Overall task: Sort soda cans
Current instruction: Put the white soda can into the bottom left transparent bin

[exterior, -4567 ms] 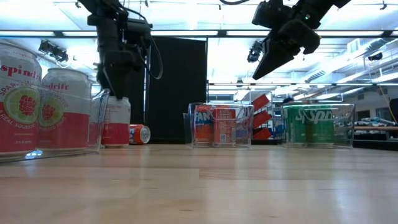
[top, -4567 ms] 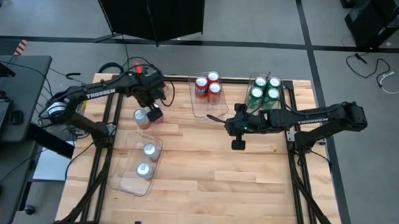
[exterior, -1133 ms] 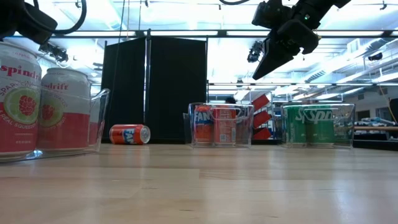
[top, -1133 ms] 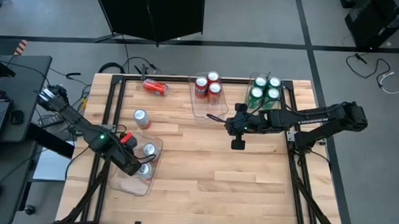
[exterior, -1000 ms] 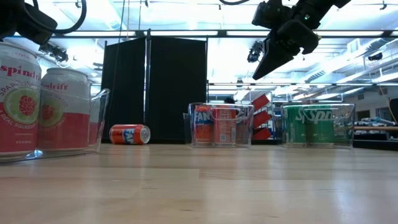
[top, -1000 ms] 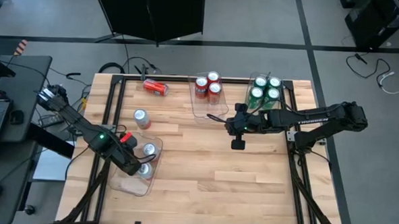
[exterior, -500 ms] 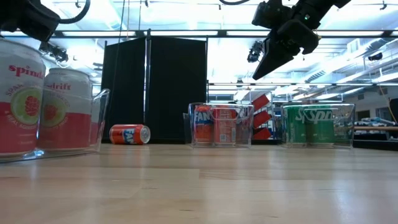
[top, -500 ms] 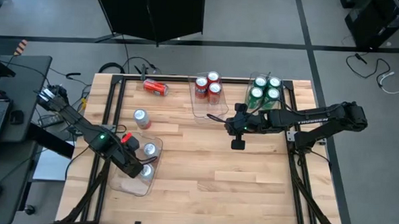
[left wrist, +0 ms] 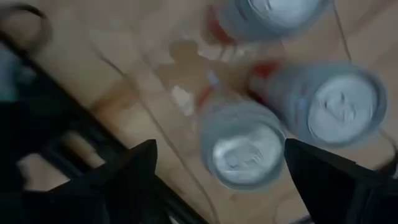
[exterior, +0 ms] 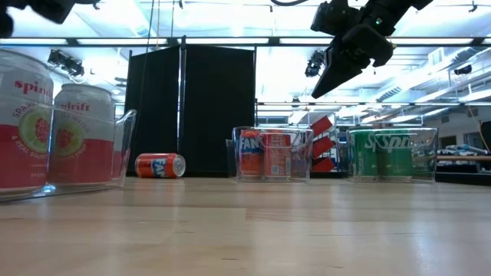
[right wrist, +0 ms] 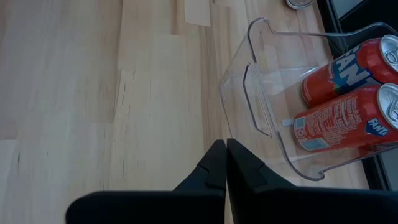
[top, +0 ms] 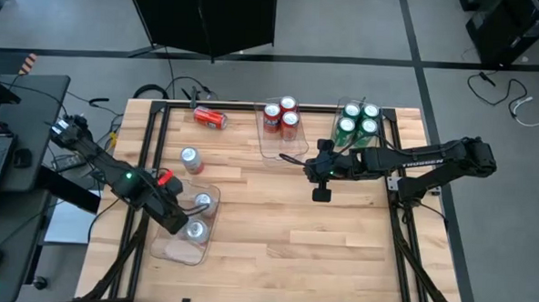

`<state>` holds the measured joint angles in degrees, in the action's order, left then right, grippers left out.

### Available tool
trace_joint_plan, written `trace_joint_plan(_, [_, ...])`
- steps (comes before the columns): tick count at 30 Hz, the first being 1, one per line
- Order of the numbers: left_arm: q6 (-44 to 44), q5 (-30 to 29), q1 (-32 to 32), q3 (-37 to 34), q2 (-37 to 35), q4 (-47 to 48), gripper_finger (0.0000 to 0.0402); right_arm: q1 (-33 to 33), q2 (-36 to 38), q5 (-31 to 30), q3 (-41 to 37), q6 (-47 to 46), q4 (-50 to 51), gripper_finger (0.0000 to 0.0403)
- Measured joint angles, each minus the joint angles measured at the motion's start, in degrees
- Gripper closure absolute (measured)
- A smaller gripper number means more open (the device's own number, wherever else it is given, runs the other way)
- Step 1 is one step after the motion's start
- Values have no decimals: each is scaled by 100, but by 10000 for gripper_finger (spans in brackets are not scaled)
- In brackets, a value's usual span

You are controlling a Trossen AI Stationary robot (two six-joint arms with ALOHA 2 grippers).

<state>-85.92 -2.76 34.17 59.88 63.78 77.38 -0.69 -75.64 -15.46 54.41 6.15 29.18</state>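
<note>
My left gripper [top: 177, 218] is open and hovers over the clear bin [top: 167, 247] at the table's near left. Its fingers stand wide on either side of a white can's silver top [left wrist: 242, 146] without touching it. That can [top: 193, 230] and two more white cans [top: 202, 203] stand upright in the bin. A fourth white can [top: 191, 159] stands on the table beyond the bin. A red can [top: 211, 118] lies on its side near the far edge. My right gripper [top: 287, 158] is shut and hangs above mid-table, beside the red-can bin [right wrist: 261, 118].
Along the far edge, one clear bin [top: 268, 149] holds three red cans [top: 280, 115] and another [top: 379, 138] holds several green cans [top: 357, 121]. Bare wood runs across the middle and near right of the table. A laptop desk stands off the table's left.
My left gripper has moved from the table's far left to above the near-left bin. In the low view the arm has moved almost out of the picture. The nearest white can in the bin has shifted slightly. My right arm has kept still.
</note>
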Motion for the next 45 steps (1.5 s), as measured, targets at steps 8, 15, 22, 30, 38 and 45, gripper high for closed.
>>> trace_joint_plan(8, [1023,-555,-1281,633,-3,766,46,0,0,0,0,2,-3,403])
trace_joint_plan(15, [3093,-655,-3065,700,-3,735,46,0,0,0,0,4,-47,403])
trace_joint_plan(22, [4562,-606,-4548,700,-3,624,46,0,0,2,0,48,-46,403])
trace_joint_plan(30, [5659,-407,-5425,691,356,531,46,0,0,2,0,46,-42,403])
trace_joint_plan(38, [6399,-291,-5869,114,599,134,46,0,0,7,0,11,-40,403])
trace_joint_plan(45, [6798,-67,-6235,-235,602,-471,45,0,0,7,0,-5,-38,403])
